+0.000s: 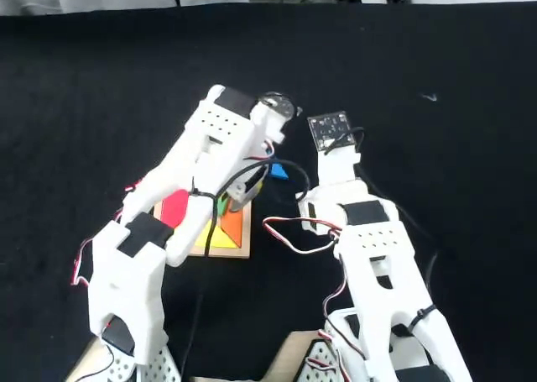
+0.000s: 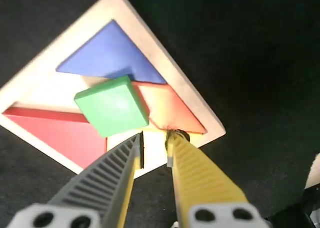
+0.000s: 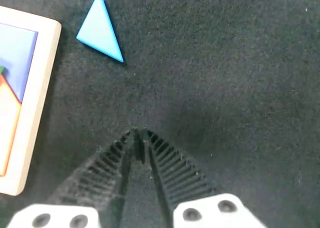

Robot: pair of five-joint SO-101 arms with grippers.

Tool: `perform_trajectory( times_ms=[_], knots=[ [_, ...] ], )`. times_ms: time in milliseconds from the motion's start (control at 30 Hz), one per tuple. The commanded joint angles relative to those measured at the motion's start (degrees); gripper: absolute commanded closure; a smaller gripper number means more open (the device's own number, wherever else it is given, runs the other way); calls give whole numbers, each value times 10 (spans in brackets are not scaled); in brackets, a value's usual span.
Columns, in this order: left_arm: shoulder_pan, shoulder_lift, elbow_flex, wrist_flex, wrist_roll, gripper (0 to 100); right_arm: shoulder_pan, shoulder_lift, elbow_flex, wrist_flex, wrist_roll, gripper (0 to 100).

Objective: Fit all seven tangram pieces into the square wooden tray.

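Observation:
The square wooden tray [image 2: 157, 57] holds a dark blue triangle [image 2: 107, 55], a red triangle [image 2: 60, 133] and an orange piece [image 2: 167, 107]. A green square [image 2: 112, 105] lies askew on top of them, not seated flat. My left gripper [image 2: 155, 136] hovers just beside the green square, slightly open and empty. In the high view the left arm covers much of the tray [image 1: 226, 253]. A light blue triangle [image 3: 101, 31] lies on the cloth beside the tray [image 3: 35, 87], ahead of my right gripper [image 3: 137, 135], which is shut and empty.
Black cloth covers the whole table. The light blue triangle [image 1: 278, 171] sits between the two arms, close to the right arm [image 1: 336, 159]. Red [image 1: 174, 207] and yellow [image 1: 220, 238] pieces show in the tray under the left arm. Cables hang between the arms.

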Motion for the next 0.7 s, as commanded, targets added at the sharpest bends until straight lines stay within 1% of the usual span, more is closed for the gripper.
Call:
perform_trajectory(
  times_ms=[0, 133, 400, 567, 667],
  knots=[
    [4, -6, 56, -47, 7, 902, 7, -20, -14, -11, 4, 986],
    [-10, -6, 93, -92, 6, 902, 7, -20, -14, -11, 4, 986],
    [-54, -5, 93, -96, 2, 902, 7, -19, -14, -11, 4, 986],
    [-57, -9, 89, -92, 1, 902, 7, -19, -14, -11, 4, 986],
    [-57, -11, 90, -91, -26, 902, 7, -19, -14, -11, 4, 986]
  ],
)
